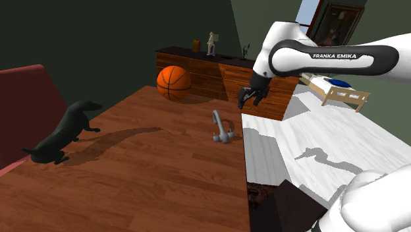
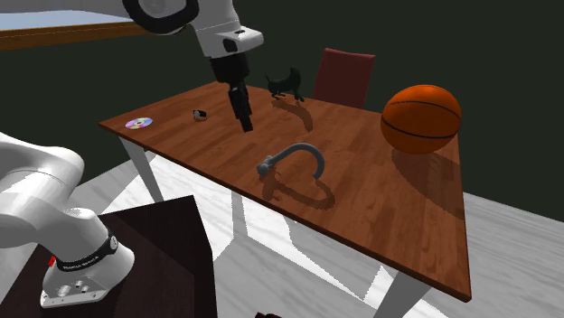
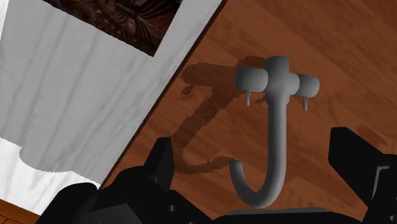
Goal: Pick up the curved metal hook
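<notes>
My pincer [image 2: 245, 122] hangs above hook [image 3: 278, 121].
Pincer wide, holding nothing; hook lies on table [image 2: 389, 212] near edge.

Wooden table [image 1: 164, 178] with hook [image 1: 222, 128], basketball [image 1: 174, 82], dog [image 1: 62, 135]

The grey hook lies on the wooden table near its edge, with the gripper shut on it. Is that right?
Not quite. The hook does lie on the wooden table near its edge, but the gripper is open and not holding it: the wrist view shows its fingers standing apart, touching nothing.
</notes>
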You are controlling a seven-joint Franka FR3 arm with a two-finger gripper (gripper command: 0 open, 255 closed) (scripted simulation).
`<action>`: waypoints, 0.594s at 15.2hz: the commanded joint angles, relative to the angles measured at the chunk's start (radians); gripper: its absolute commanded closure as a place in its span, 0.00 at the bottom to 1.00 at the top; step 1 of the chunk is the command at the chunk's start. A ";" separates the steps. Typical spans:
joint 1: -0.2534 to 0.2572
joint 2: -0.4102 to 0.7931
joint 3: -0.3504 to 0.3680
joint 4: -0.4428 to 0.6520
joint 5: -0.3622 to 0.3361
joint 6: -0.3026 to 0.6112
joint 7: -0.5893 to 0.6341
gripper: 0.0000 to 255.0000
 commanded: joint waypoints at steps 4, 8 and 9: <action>-0.008 0.192 0.008 0.106 0.025 0.089 0.068 0.00; -0.013 0.342 0.010 0.210 0.044 0.138 0.112 0.00; -0.013 0.380 0.009 0.239 0.048 0.148 0.123 0.00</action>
